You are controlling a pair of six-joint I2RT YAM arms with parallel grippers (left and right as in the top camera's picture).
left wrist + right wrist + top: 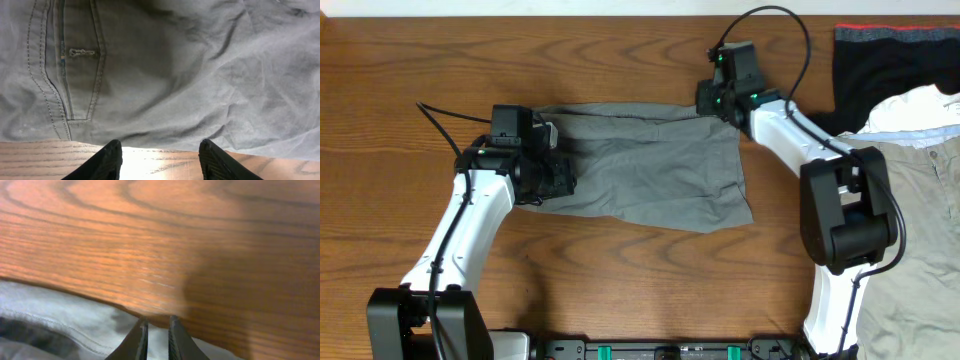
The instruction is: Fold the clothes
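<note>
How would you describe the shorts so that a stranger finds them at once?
Start from the wooden table: near its middle one garment lies spread flat, on its own. These are the shorts, medium grey, while the trousers at the right edge are pale beige and the black garment beside them has a red edge.

no text, label or number can be read anywhere.
</note>
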